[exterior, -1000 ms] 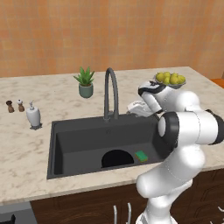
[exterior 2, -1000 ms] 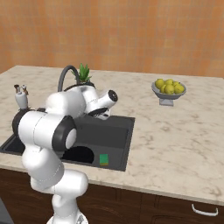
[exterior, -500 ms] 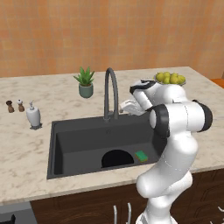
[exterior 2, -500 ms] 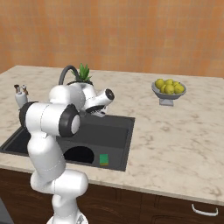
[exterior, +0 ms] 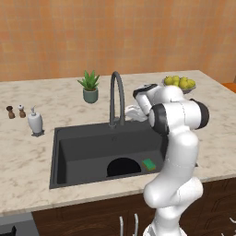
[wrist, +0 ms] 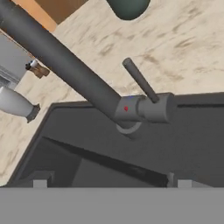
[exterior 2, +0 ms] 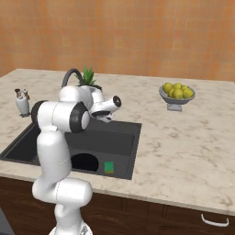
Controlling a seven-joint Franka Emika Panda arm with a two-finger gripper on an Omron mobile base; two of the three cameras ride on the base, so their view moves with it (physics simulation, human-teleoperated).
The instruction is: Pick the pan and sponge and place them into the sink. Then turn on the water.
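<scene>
From the left base view, the round black frying pan (exterior: 122,167) and small green sponge (exterior: 149,164) lie in the dark grey sink (exterior: 83,148). From the right, our gripper (exterior 2: 106,118) nears the arched grey faucet (exterior 2: 69,76). In the hand view our jaws stand spread; next we must nudge the thin lever (wrist: 140,80), since no water runs.

The beige marble counter (exterior: 60,103) carries a potted plant (exterior: 90,86), soap dispenser (exterior: 35,121) and fruit bowl (exterior: 180,83).

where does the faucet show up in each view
Left base view: faucet arches at centre, behind the sink, just left of the gripper.
Right base view: upper left, its arch above the arm's shoulder.
Hand view: its pipe runs diagonally from the top left to its base.
Shared landmark: potted plant.
</scene>
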